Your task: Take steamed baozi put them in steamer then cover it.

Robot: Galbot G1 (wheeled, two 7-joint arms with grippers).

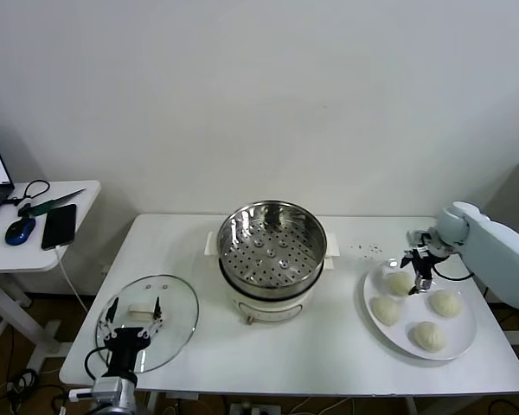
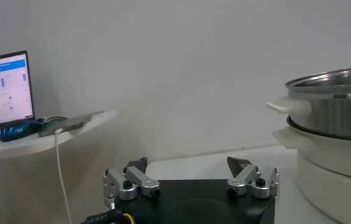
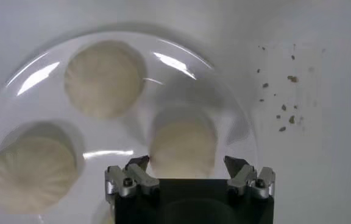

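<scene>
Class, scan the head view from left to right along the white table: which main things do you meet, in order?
Round clear glass lid with white handle → shiny steel steamer pot with perforated tray → flat white plate holding four cream-white buns.

Shiny perforated steel steamer (image 1: pixel 272 246); clear glass cover (image 1: pixel 148 322); glossy plate (image 3: pixel 17 91).

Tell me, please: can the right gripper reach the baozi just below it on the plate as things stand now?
Probably yes. The right gripper is open, directly above that baozi on the plate, fingers either side. Nothing lies between, and the neighbouring buns sit apart.
</scene>
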